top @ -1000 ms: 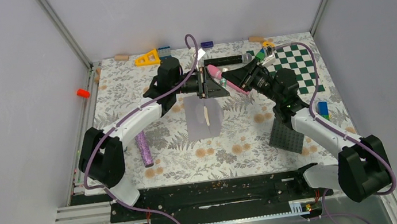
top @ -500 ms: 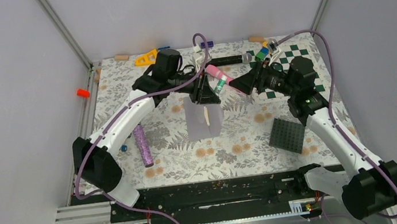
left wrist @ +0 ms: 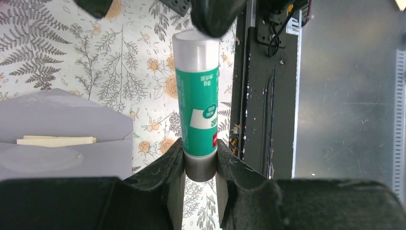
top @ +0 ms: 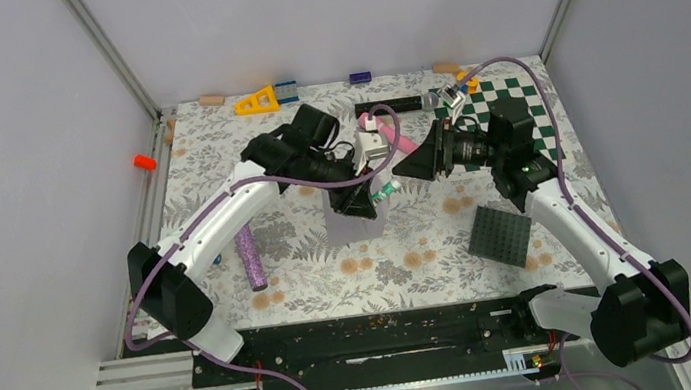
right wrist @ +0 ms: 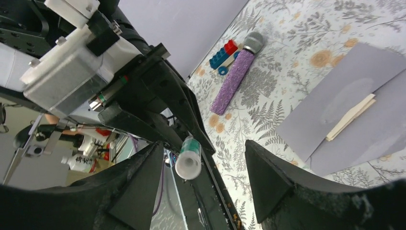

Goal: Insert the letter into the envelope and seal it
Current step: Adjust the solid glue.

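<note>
The left gripper was squeezed shut on the bottom end of a green and white glue stick. Its two black fingers pressed on the tube from both sides. The white cap end stuck out away from the gripper.

The right gripper was open wide. The cap of the glue stick sat just beyond the tips of its two fingers, closer to one than the other. I could not tell if that finger touched the cap.

From above, the two grippers met nose to nose over the middle of the table, which had a flowery cloth on it.

The envelope lay flat on the table, right under the left gripper. Its flap was open. The letter was tucked inside it, and only a thin tan edge peeked out at the opening.

A sparkly purple stick lay to the left of the envelope, a little way off. A dark grey bumpy plate lay on the right side, and a green and white checkerboard sat at the far right.
</note>
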{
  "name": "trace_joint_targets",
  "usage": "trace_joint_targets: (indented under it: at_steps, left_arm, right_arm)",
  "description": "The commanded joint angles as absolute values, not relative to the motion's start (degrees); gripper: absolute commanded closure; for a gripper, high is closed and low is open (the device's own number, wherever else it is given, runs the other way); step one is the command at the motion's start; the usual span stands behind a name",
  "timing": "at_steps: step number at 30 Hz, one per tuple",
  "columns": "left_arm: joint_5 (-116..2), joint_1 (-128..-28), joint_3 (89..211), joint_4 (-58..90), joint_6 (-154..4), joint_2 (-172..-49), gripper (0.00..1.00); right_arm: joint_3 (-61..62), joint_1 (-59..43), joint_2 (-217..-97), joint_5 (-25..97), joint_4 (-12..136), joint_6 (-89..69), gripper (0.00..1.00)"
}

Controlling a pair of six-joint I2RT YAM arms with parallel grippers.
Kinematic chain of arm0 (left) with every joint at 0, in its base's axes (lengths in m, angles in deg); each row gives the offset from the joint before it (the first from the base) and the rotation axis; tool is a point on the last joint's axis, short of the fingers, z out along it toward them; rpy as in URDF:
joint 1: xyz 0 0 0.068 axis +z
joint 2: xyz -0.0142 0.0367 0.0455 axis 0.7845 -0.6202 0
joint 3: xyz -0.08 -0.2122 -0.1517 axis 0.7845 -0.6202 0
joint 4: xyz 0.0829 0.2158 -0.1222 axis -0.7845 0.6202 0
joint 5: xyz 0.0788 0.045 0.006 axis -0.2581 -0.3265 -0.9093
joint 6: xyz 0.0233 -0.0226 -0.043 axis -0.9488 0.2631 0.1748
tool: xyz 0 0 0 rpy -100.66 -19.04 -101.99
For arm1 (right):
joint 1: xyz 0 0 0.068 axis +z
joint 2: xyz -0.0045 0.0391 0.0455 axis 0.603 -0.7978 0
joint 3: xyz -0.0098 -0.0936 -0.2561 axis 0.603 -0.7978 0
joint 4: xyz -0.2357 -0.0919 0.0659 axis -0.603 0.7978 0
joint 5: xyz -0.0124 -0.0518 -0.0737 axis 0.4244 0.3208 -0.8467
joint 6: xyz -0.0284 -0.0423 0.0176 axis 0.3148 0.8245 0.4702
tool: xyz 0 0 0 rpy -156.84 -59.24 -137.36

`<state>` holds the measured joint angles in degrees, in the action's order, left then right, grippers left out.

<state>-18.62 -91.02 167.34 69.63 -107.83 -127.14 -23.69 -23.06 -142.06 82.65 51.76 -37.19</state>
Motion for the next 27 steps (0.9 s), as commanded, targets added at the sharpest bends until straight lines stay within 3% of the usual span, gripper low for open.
trace_joint_targets:
  at_steps: [1,11,22,27]
  left_arm:
    - [-21.8,-92.5,167.5,70.6,-111.3,-124.1,0.89]
    - [-22.6,-93.6,167.7,70.1,-110.3,-124.9,0.89]
    - [-24.1,-96.1,167.3,70.1,-111.0,-125.2,0.89]
    - [-24.3,-96.3,167.5,70.0,-111.1,-125.0,0.89]
  right_arm:
    - [-23.3,-20.5,-141.6,86.1,51.8,-34.9,0.3]
    - [-22.2,-15.0,-141.3,83.3,66.5,-22.7,0.36]
    - [-22.0,-14.3,-142.9,83.3,65.6,-23.5,0.43]
    - [-22.6,-14.1,-142.9,83.8,65.6,-23.0,0.52]
